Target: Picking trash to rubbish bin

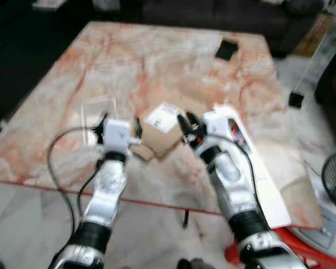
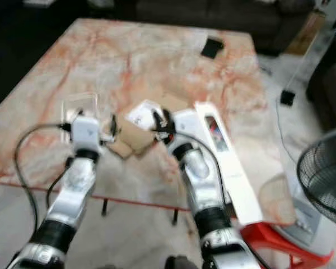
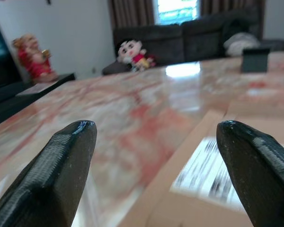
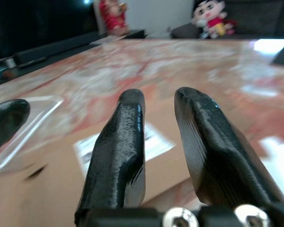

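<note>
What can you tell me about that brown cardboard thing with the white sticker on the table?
The cardboard piece is brown, thin and lies flat on the marble table, near its front edge. A white printed label is stuck on top. It sits between the left gripper and right gripper, both close beside it.

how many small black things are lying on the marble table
1: a small black object near the table's far right corner. Another black item sits off the table, on the floor.
</note>
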`<state>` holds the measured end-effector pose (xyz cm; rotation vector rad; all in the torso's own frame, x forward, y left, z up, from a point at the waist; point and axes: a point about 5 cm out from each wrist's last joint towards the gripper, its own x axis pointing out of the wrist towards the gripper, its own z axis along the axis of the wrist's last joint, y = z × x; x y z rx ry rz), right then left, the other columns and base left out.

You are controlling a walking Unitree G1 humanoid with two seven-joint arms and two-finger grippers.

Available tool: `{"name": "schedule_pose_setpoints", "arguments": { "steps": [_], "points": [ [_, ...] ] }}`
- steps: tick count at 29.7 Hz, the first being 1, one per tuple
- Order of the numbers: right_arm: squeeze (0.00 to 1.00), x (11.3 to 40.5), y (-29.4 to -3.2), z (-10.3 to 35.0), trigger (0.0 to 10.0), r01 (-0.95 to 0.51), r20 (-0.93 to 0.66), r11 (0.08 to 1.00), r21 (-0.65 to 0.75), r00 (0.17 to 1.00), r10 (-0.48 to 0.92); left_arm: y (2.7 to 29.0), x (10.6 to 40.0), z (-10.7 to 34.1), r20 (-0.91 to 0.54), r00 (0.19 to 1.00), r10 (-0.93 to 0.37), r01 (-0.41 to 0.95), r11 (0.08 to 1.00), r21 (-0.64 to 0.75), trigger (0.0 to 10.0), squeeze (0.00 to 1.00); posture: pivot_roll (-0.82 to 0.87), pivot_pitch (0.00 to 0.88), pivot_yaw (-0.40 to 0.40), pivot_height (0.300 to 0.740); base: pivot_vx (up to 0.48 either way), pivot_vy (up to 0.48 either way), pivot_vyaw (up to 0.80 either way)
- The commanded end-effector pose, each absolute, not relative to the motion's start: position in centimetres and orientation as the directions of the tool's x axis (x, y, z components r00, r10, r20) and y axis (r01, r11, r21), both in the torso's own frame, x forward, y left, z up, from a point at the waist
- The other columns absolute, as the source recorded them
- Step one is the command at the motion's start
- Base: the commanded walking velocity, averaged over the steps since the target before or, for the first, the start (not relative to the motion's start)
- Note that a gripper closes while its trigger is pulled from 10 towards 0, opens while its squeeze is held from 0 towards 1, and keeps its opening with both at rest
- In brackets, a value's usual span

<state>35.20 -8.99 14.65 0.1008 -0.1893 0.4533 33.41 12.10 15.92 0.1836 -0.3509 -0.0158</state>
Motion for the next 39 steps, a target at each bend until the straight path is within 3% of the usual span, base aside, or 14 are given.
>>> {"name": "schedule_pose_setpoints", "arguments": {
  "steps": [1,9,10,15,23,24,25,26,39],
  "points": [
    [0.0,35.1,-8.0,15.0,10.0,-0.467,0.216,0.882,0.061,0.869,0.445,12.7,33.3,16.3,0.36,0.932,-0.033,-0.041,0.98,0.196,10.0,0.0,0.07,0.163,-0.054,0.74,0.0,0.0,0.0],
    [0.0,34.9,-8.0,15.0,10.0,-0.47,0.212,0.881,0.056,0.867,0.45,12.3,33.5,16.3,0.342,0.936,-0.077,0.008,0.981,0.196,10.0,0.0,0.07,0.167,-0.055,0.74,0.0,0.0,0.0],
    [0.0,34.9,-8.2,15.0,10.0,-0.47,0.212,0.881,0.055,0.868,0.45,11.4,33.6,16.0,0.31,0.936,-0.165,0.099,0.971,0.219,10.0,0.0,0.06,0.168,-0.055,0.74,0.0,0.0,0.0],
    [0.0,34.9,-8.4,15.1,10.0,-0.467,0.199,0.883,0.044,0.871,0.45,10.5,33.6,15.7,0.251,0.925,-0.286,0.213,0.936,0.282,10.0,0.0,0.06,0.17,-0.057,0.74,0.0,0.0,0.0],
    [0.0,34.9,-8.6,15.4,10.0,-0.453,0.157,0.888,0.082,0.886,0.437,12.2,33.8,15.3,0.228,0.94,-0.252,0.174,0.934,0.314,10.0,0.0,0.05,0.173,-0.066,0.74,0.0,0.0,0.0],
    [0.24,34.9,-8.6,15.3,10.0,-0.455,0.139,0.888,0.071,0.886,0.443,12.5,33.9,15.3,0.221,0.943,-0.247,0.169,0.932,0.321,10.0,0.0,0.05,0.175,-0.068,0.74,0.0,0.0,0.0],
    [0.68,34.9,-8.6,15.2,10.0,-0.451,0.123,0.89,0.066,0.889,0.442,12.6,34.0,15.3,0.22,0.944,-0.246,0.167,0.931,0.325,10.0,0.0,0.05,0.174,-0.069,0.74,0.0,0.0,0.0],
    [1.0,34.9,-8.6,15.1,10.0,-0.448,0.111,0.892,0.063,0.891,0.44,12.7,34.0,15.3,0.218,0.944,-0.247,0.167,0.93,0.328,10.0,0.0,0.05,0.174,-0.069,0.74,0.0,0.0,0.0],
    [1.0,35.2,-8.3,14.4,10.0,-0.36,-0.066,0.912,0.195,0.923,0.379,14.2,35.3,15.6,0.177,0.949,-0.26,0.162,0.887,0.432,10.0,0.0,0.05,0.176,-0.074,0.74,0.0,0.0,0.0]
  ]
}}
